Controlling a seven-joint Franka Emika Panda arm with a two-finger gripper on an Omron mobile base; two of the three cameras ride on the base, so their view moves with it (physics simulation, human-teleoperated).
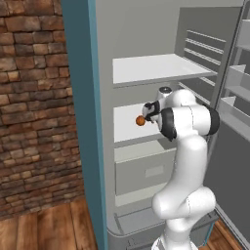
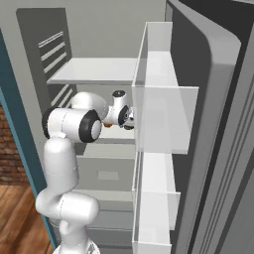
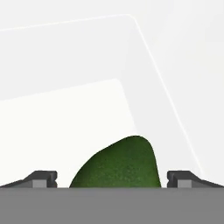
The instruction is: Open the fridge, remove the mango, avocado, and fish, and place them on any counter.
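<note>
The fridge (image 1: pixel 97 73) stands open, and the arm reaches in at the middle shelf (image 1: pixel 126 128). In the hand view an avocado (image 3: pixel 120 164), dark green, sits dead centre between the two fingertips (image 3: pixel 43 178), one tip on each side with a clear gap either way. So the hand (image 3: pixel 112 179) is spread wide and pinching nothing. The fruit lies straight ahead of it, close in; its narrow end points up and away in that view, so its long axis seems to run along the hand's line of reach and the fingers would close across its width. That is the relation the next move turns on: straddled, not gripped.

From the left base view a mango (image 1: pixel 140 120), small and orange, sits on the same shelf just left of the hand, near the shelf's front edge. It looks close beside the fingers rather than between them, though I cannot tell whether it touches them.

The arm is folded high, elbow bent, forearm level and wrist turned in toward the back of the fridge. In the right base view the door's clear bins (image 2: pixel 163 119) stand just right of the wrist.

My read: the avocado is the target, and a short push forward then a squeeze should take it.
</note>
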